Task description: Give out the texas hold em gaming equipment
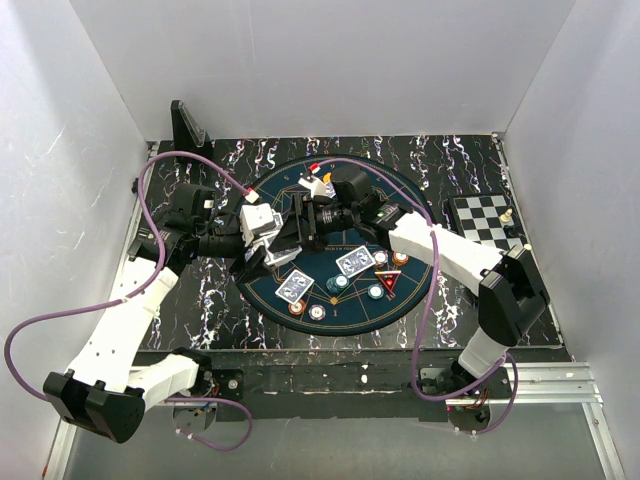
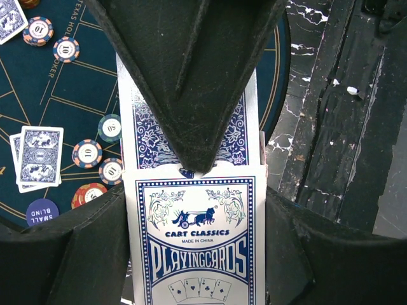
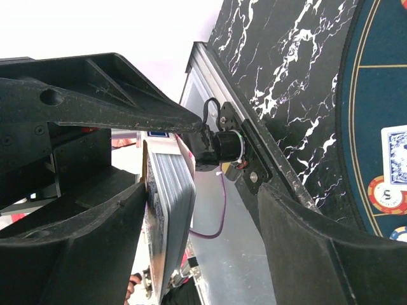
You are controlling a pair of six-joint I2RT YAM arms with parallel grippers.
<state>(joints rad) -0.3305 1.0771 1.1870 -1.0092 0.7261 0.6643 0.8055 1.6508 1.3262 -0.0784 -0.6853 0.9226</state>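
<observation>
Both claws hung over the round mat's (image 1: 355,305) left edge. The left gripper (image 2: 194,197) clamped the card box (image 2: 194,254), and the deck (image 3: 172,216) pointed lengthwise into the right gripper (image 3: 202,190), whose jaws stood apart around its free end.

Card box (image 2: 194,254) is showing glossy printed paperboard. Left gripper (image 2: 194,210) is presenting matt, grainy black plastic. Round mat (image 2: 63,108) is appearing matt and cloth-like. Poker chips (image 2: 87,153) are looking smooth plastic. Bench (image 2: 331,127) is showing scuffed black marbling.
</observation>
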